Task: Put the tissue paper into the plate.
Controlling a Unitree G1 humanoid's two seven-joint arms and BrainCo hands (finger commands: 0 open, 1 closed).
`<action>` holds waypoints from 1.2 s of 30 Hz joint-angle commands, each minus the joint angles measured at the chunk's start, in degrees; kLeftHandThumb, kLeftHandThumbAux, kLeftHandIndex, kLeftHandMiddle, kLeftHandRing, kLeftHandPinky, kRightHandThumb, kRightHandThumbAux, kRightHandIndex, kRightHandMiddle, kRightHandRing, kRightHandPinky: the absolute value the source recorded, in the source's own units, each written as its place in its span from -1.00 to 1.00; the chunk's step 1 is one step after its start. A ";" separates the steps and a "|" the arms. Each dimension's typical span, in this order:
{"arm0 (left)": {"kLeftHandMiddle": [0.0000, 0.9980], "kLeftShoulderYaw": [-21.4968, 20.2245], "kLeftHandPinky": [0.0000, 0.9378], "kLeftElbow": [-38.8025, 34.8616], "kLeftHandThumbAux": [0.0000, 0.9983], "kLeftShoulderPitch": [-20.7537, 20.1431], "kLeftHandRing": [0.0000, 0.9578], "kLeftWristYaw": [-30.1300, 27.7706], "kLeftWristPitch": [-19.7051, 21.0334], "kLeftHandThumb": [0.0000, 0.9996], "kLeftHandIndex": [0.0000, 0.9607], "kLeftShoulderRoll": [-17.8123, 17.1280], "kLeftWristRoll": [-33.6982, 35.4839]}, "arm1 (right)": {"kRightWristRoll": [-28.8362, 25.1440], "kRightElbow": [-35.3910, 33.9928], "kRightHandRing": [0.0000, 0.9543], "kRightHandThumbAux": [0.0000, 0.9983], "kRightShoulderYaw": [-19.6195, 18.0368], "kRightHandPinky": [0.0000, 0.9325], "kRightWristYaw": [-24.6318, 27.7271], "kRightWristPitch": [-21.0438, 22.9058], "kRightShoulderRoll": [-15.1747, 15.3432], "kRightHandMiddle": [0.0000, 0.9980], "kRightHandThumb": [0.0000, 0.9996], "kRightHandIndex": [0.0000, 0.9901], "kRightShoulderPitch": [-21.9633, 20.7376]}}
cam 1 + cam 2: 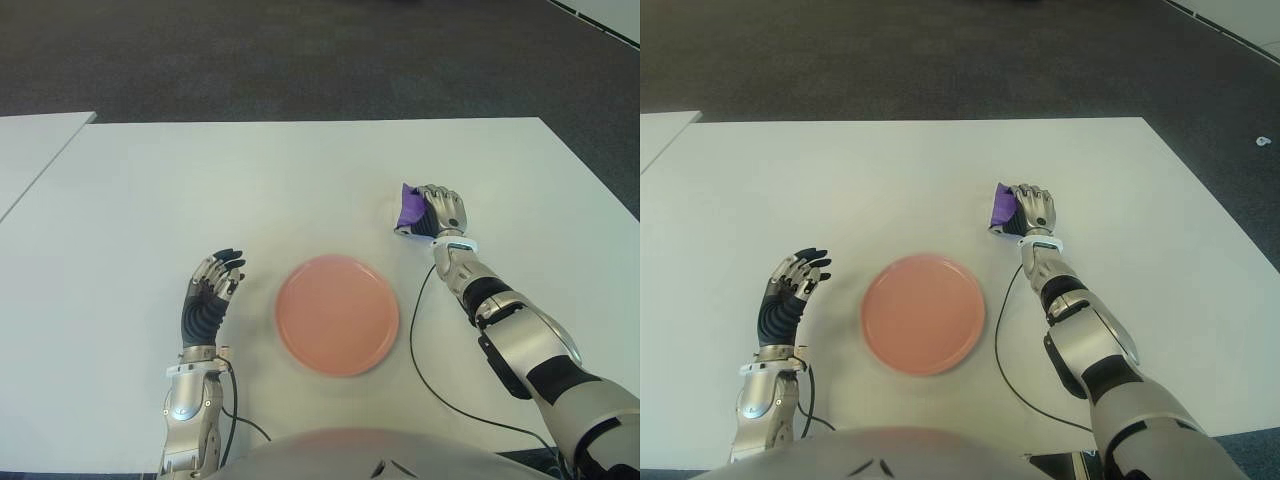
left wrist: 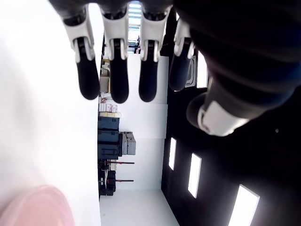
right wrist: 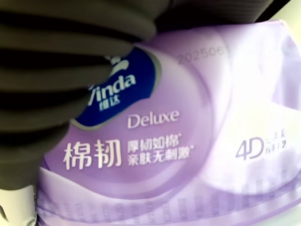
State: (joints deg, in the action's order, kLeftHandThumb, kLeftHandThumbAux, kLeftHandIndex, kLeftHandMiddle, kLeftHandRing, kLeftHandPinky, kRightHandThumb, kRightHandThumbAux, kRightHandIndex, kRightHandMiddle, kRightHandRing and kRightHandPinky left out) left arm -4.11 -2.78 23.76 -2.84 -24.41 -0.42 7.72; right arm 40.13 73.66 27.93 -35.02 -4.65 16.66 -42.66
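Observation:
A purple tissue pack (image 1: 408,209) sits on the white table (image 1: 300,180), to the right of and beyond the pink plate (image 1: 337,313). My right hand (image 1: 440,213) is over the pack, fingers still open around it; the right wrist view fills with the pack's purple wrapper (image 3: 188,141) under dark fingers (image 3: 56,70). The plate holds nothing. My left hand (image 1: 212,285) shows to the left of the plate with fingers spread and nothing in them.
A black cable (image 1: 420,350) runs along the table beside my right forearm, right of the plate. A second white table (image 1: 30,150) adjoins at the far left. Dark carpet (image 1: 300,50) lies beyond the far edge.

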 commanded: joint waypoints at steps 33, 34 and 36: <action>-0.41 0.27 -0.25 3.04 0.30 -1.85 -0.34 0.16 -0.23 -0.45 -0.46 1.06 -1.42 | -0.95 -13.51 0.07 0.32 -2.38 0.54 6.35 -4.08 7.00 0.00 0.90 -0.21 1.02; -0.41 0.25 -0.24 3.20 0.30 -1.98 -0.34 0.24 -0.20 -0.46 -0.46 1.12 -1.55 | -0.88 -14.41 0.07 0.32 -2.54 0.55 6.59 -4.18 7.28 0.00 0.90 -0.21 1.15; -0.41 0.19 -0.24 3.37 0.30 -2.12 -0.34 0.30 -0.17 -0.45 -0.46 1.22 -1.71 | -0.78 -15.63 0.07 0.32 -2.77 0.55 6.98 -4.15 7.60 0.00 0.90 -0.21 1.45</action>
State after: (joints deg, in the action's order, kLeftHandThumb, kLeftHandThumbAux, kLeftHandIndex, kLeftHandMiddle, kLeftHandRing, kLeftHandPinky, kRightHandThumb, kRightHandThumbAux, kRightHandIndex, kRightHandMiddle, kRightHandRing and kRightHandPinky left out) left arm -3.83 -0.60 21.92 -3.14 -24.94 0.36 6.68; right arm 40.04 60.04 25.73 -29.05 -8.40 23.72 -42.49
